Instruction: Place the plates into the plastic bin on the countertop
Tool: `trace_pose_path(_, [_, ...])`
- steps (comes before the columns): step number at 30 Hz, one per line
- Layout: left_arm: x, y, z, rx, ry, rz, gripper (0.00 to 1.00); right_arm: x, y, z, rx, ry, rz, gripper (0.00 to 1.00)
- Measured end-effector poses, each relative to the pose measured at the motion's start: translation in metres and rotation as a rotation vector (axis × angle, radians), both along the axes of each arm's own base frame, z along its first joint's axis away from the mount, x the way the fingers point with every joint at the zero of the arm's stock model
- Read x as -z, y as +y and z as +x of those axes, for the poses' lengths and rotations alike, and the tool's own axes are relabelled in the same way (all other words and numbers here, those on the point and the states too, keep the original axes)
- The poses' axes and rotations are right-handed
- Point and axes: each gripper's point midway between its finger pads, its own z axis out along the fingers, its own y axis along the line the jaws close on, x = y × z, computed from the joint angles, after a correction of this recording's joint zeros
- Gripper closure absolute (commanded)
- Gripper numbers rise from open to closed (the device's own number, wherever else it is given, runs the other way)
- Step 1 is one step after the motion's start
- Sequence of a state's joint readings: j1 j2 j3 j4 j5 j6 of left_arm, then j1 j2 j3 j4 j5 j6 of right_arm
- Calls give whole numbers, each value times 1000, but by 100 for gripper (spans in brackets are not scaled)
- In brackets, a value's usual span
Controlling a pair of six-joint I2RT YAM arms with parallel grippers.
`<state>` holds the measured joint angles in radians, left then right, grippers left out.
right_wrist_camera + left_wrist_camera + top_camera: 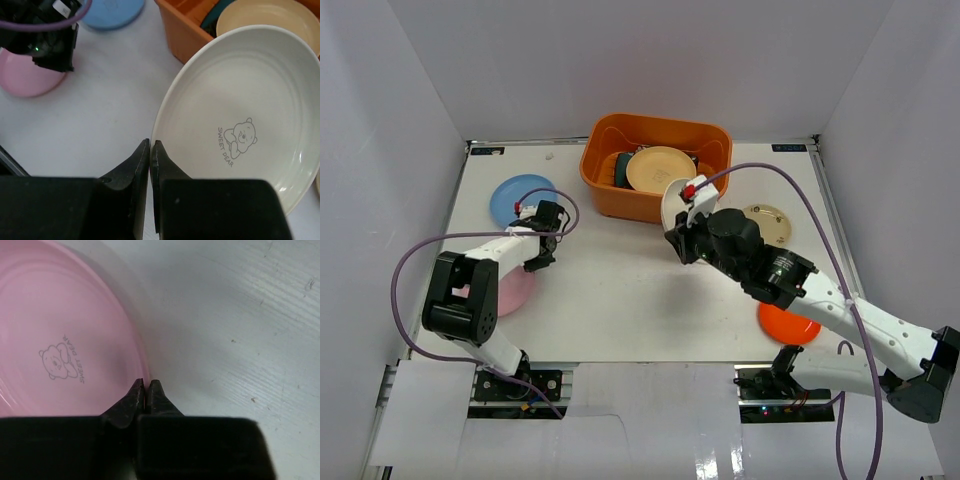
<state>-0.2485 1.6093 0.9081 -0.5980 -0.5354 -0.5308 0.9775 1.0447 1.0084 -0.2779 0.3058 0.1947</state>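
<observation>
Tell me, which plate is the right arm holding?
The cream plate, pinched at its rim by the right gripper beside the plastic bin. The left gripper pinches the pink plate; the blue plate lies untouched.

pink plate (60, 315) with grey bear print, cream plate (240, 100) likewise, orange bin (620, 198), blue plate (510, 200), possibly teal dish (216, 15)

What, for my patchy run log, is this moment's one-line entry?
left gripper: shut on pink plate rim | right gripper: shut on cream plate, tilted | plastic bin: holds pale yellow plate
</observation>
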Motion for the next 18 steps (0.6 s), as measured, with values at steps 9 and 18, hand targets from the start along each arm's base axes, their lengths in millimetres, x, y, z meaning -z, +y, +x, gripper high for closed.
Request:
trace_pose_path(9, [-7, -9, -11, 61, -1, -64, 100, -81, 38, 33, -29, -155, 54, 92])
trace_pose_path(18, [-50, -43, -20, 163, -170, -227, 100, -62, 88, 151, 3, -292, -161, 92])
